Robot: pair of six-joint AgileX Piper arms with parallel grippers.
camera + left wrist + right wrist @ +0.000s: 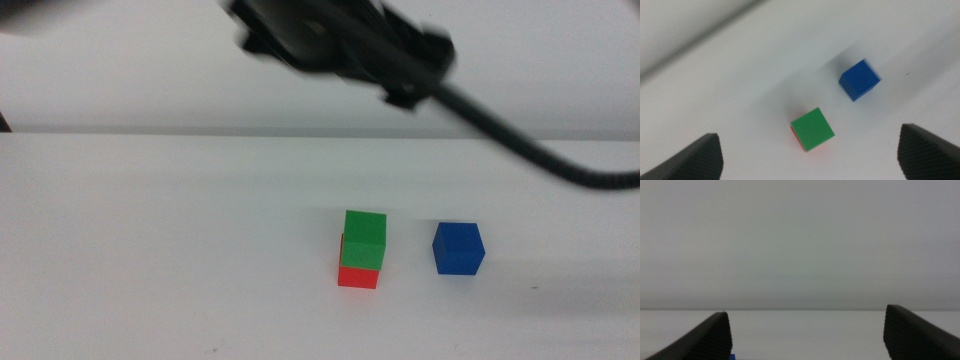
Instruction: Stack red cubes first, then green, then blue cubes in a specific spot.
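Note:
The green cube point(363, 238) sits on top of the red cube point(358, 277) on the white table, a little right of centre. The blue cube point(459, 247) stands alone on the table just to the right of this stack, apart from it. My left gripper point(807, 131) hangs open high above the stack. From there I look down on the green cube point(812, 129), a thin red cube edge point(794, 137) beneath it, and the blue cube point(859, 80). My right gripper point(805, 310) is open and empty, facing the far wall.
A blurred dark arm point(340, 40) with a cable point(540, 160) trailing to the right crosses the top of the middle view, well above the cubes. The white table point(150, 250) ends at a pale wall behind.

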